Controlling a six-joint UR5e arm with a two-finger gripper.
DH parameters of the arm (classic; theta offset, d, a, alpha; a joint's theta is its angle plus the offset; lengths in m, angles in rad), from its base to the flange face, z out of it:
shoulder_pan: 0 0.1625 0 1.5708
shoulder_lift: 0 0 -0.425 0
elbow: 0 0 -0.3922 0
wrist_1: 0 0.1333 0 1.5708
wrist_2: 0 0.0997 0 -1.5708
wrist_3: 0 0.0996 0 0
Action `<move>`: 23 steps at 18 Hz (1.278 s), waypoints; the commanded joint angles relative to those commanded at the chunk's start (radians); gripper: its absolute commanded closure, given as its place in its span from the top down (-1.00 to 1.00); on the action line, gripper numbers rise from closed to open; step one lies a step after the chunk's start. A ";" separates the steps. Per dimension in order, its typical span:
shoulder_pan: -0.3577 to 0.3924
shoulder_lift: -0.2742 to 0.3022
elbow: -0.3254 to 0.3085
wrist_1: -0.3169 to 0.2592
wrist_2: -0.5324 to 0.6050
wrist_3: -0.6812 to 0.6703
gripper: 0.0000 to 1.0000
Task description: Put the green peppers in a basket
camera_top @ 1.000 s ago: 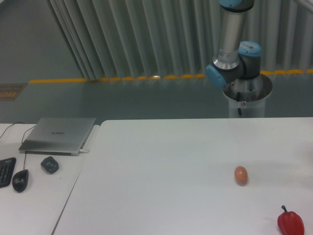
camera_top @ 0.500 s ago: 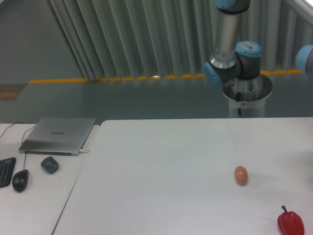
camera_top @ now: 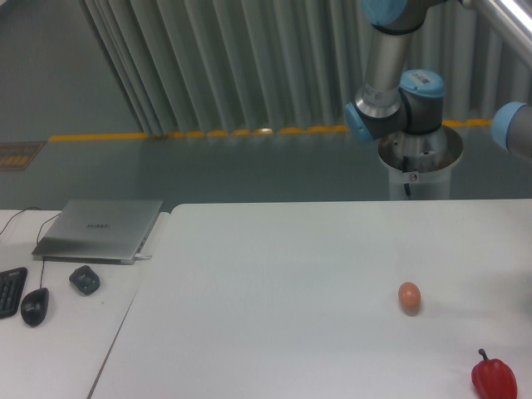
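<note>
- blue-capped joints of the arm [camera_top: 397, 100] sat a touch further left than a second earlier, and a second blue joint [camera_top: 514, 129] had come into view at the right edge; the arm was swinging behind the bench, which i judged an early repositioning and not yet a reach.
- tool was outside the frame, so whether it was released or clenched could not be told.
- green peppers and basket were nowhere visible; the task's things lay off camera, and nothing showed any progress.
- white bench [camera_top: 274, 283] carried only an egg [camera_top: 409, 297] and, near the lower right corner, a red pepper [camera_top: 494, 377], well apart and unmoved.
- grey side desk on the left held a closed laptop [camera_top: 100, 229], a mouse [camera_top: 34, 306], a small dark object [camera_top: 85, 279] and a keyboard corner [camera_top: 10, 291].
- behind stood a corrugated wall [camera_top: 208, 58] and a floor with a yellow line [camera_top: 191, 134].
</note>
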 joint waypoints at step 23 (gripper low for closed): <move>0.041 -0.058 -0.048 -0.031 0.017 -0.009 0.72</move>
